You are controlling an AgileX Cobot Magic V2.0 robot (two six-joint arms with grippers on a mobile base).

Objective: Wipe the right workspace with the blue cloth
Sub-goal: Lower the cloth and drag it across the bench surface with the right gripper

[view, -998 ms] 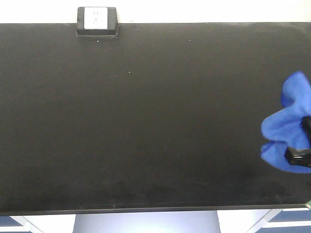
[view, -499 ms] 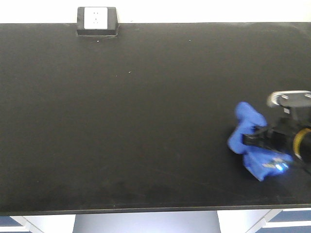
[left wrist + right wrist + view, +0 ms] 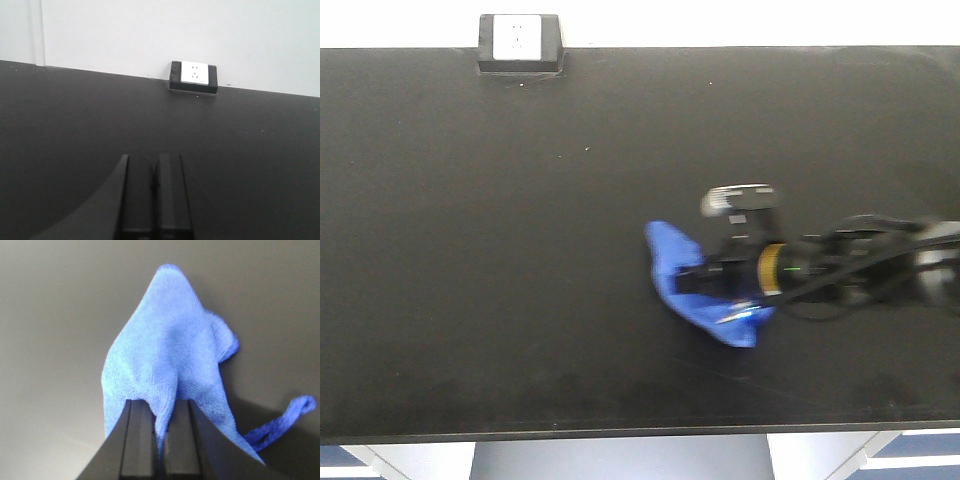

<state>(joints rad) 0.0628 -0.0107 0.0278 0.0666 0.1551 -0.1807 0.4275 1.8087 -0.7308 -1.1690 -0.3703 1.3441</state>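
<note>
The wipe looks to be in mid-course rather than near its end: the right gripper (image 3: pixel 698 284) is clenched on the blue cloth (image 3: pixel 672 268) and holds it down on the right workspace (image 3: pixel 500 260), the matte black benchtop, at a spot well away from the outlet box (image 3: pixel 519 42), to the right of it and much closer to the front edge than the box is. From this alone I would judge that the stretch of bench directly in front of the outlet box and the whole near-left part are outside the area to cover, though the dark surface shows no streak or track that would tell wiped from unwiped. A few pale specks (image 3: pixel 586 150) sit on the bench a little in front of and to the right of the outlet box, apart from the cloth. The left gripper (image 3: pixel 153 167) faces the outlet box from well back, its fingers drawn together on nothing, and takes no part. The cloth is bright royal blue with a fine fuzzy weave; in the right wrist view it is bunched into a peaked mound ahead of the jaws, pinched at its near edge, with a thin loop of hem trailing off to one side on the bench.
</note>
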